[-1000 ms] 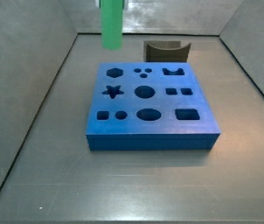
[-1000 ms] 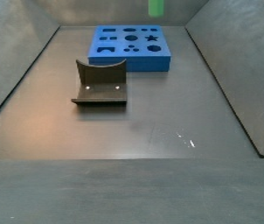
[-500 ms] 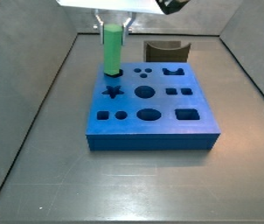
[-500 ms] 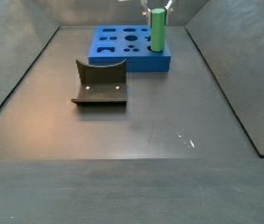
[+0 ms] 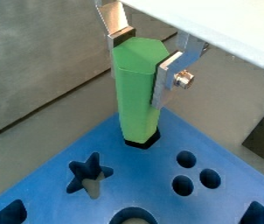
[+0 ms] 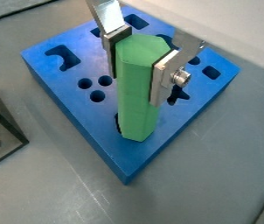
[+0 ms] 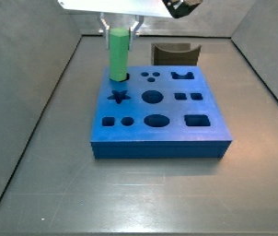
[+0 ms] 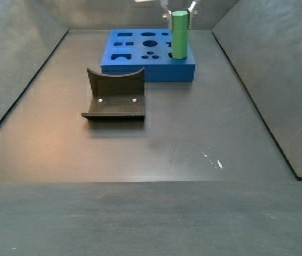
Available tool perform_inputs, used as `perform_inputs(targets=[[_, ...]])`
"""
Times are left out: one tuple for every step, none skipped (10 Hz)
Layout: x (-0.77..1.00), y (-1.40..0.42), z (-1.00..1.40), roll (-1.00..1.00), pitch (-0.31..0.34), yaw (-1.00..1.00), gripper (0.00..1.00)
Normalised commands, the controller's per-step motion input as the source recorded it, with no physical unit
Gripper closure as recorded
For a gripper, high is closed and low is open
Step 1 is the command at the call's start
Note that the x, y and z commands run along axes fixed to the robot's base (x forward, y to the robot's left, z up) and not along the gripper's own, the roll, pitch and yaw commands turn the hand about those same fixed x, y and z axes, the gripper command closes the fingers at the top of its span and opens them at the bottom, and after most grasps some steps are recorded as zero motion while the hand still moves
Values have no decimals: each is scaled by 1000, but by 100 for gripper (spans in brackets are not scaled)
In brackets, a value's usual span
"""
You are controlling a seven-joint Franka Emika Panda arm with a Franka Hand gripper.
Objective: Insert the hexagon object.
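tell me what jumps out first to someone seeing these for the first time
The tall green hexagon object stands upright, its lower end over a hole at a corner of the blue block. The gripper clamps its upper part between silver fingers. In a side view, the dark fixture sits apart on the grey floor.
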Motion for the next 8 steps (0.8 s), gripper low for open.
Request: perform_inputs(targets=[[280,14,-580,0,-107,0,100],[0,23,-617,-3,-296,0,100],[-123,29,-463,-56,-391,0,100],[-243,0,-400,-39,-431,0,100],[-226,0,-457,0,-407,0,100],[-131,-54,-306,63,-276,0,100],[0,0,0,0,-11,0,100],[0,0,0,0,0,0,100]])
